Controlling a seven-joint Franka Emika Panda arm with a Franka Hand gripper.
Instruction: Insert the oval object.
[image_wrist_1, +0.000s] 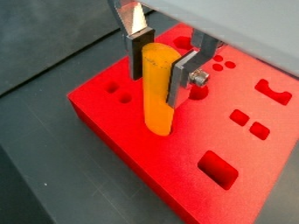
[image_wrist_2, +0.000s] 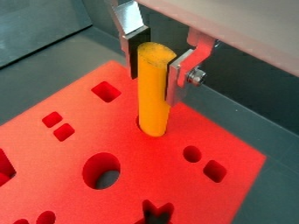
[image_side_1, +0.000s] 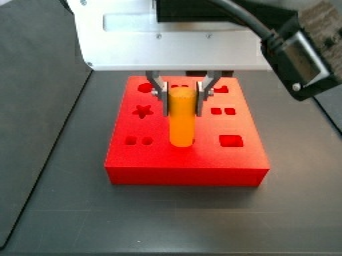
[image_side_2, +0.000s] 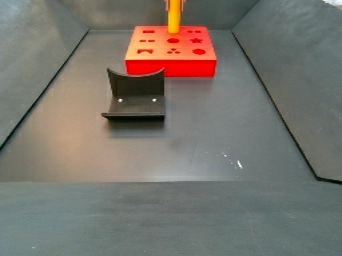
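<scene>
The oval object (image_wrist_1: 156, 92) is an orange-yellow peg that stands upright between the fingers of my gripper (image_wrist_1: 160, 70). The gripper is shut on its upper half; a dark pad (image_wrist_1: 142, 54) presses each side. The peg (image_wrist_2: 153, 87) reaches down to the top of the red block (image_wrist_2: 111, 131), and its lower end sits in an opening there; how deep it goes I cannot tell. In both side views the peg (image_side_1: 181, 122) (image_side_2: 174, 14) stands near the middle of one edge of the block (image_side_1: 187, 172) (image_side_2: 171, 65), under the gripper (image_side_1: 181, 92).
The block top has several other shaped holes, such as a rectangular one (image_wrist_1: 218, 168) and a round one (image_wrist_2: 103, 171). A dark grey curved holder (image_side_2: 134, 97) stands on the dark floor in front of the block. Sloping dark walls (image_side_2: 40, 90) bound the floor.
</scene>
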